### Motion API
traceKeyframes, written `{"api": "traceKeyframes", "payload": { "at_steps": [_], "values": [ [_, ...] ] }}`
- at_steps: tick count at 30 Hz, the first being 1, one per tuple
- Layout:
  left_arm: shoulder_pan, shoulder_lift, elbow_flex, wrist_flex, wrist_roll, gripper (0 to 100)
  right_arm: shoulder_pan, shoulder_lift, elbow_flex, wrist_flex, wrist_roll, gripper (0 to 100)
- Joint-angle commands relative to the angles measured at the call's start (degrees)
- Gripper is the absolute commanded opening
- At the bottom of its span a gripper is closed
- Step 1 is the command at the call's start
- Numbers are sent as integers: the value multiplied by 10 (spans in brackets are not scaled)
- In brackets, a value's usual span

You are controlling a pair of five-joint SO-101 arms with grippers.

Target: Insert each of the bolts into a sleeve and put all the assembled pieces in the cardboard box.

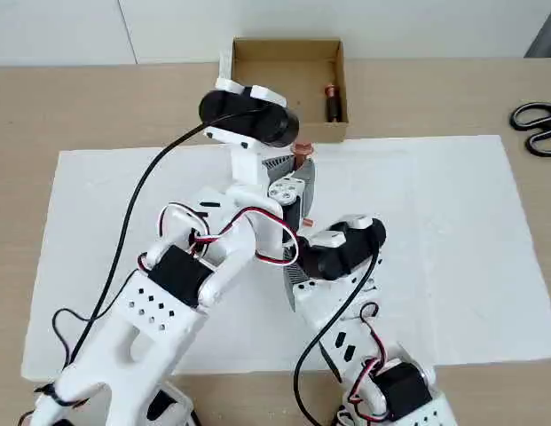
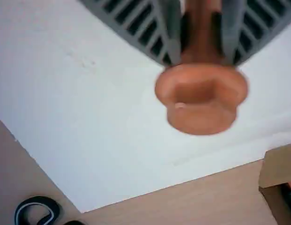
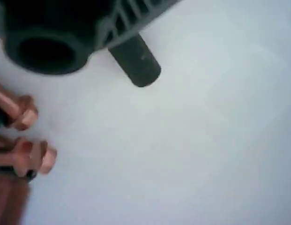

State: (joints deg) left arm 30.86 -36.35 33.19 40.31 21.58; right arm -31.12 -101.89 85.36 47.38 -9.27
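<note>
Bolt (image 2: 200, 101) btwn jaws of L hand (image 2: 200, 33)

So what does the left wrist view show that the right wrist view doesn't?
Left wrist view only: a corner of the brown cardboard box, the wooden tabletop and a black scissor handle loop. Right wrist view only: a black hollow tube, likely a sleeve, and a dark grey rod. Both: the white paper sheet and copper flanged bolts, one clamped in the left pincer, two bolt heads in the right wrist view; I cannot tell whether any is the same bolt.
</note>
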Motion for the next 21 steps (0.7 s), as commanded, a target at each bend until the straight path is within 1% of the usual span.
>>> {"api": "traceKeyframes", "payload": {
  "at_steps": [1, 9, 17, 21],
  "values": [
    [4, -57, 11, -18, 5, 6, -2, -3, -3, -14, -25, 3],
    [6, -103, 80, -22, 5, 6, -2, -3, -3, -14, -37, 3],
    [46, -130, 148, -105, 3, 6, -2, -3, -2, -14, -38, 3],
    [45, -130, 157, -109, 3, 6, -2, -3, -2, -14, -38, 3]
  ]
}}
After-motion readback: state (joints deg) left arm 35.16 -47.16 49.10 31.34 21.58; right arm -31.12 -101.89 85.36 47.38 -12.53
